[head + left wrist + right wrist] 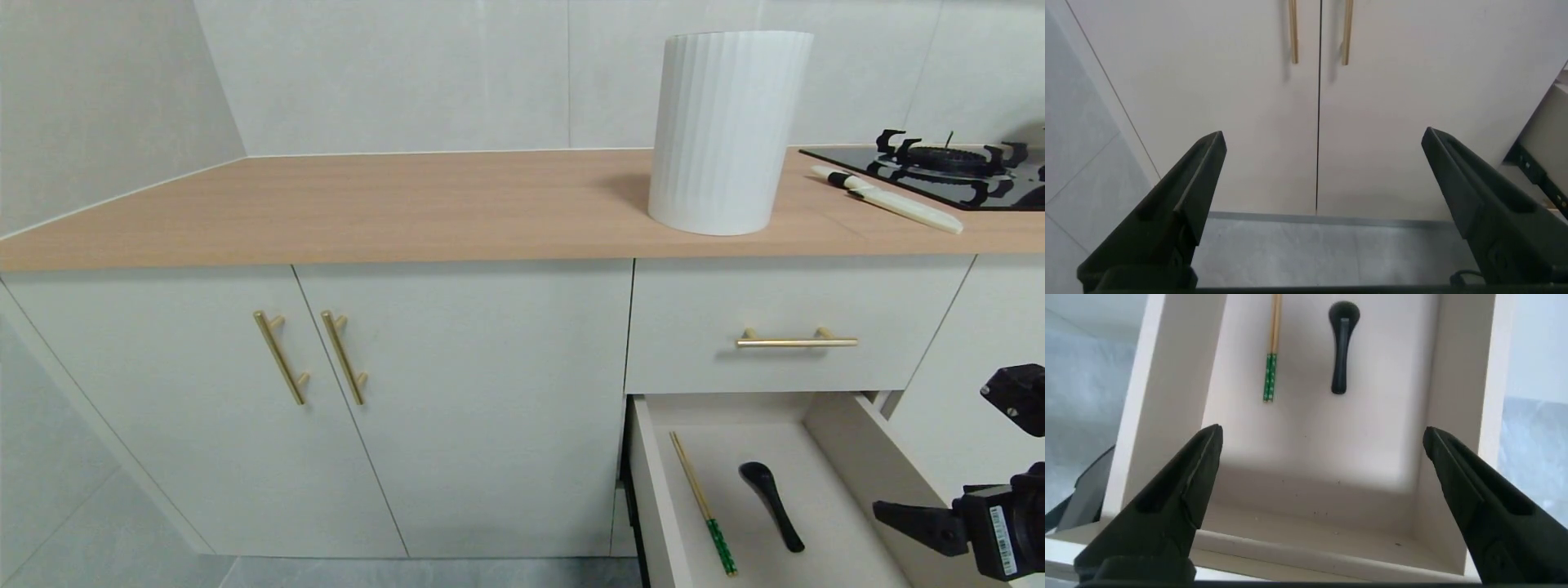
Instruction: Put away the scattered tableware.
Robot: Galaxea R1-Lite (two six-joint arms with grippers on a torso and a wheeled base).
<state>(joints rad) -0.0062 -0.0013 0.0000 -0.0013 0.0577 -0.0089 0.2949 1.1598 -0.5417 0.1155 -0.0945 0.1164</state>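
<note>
no text, number, brand or sign could be read in any view. one small white sticker (1002, 541) was seen in the head view, stuck on the black side of the right gripper (1320, 434). dark printed lines like a barcode and a row of tiny characters were carried on it, but they were too small to be made out.
</note>
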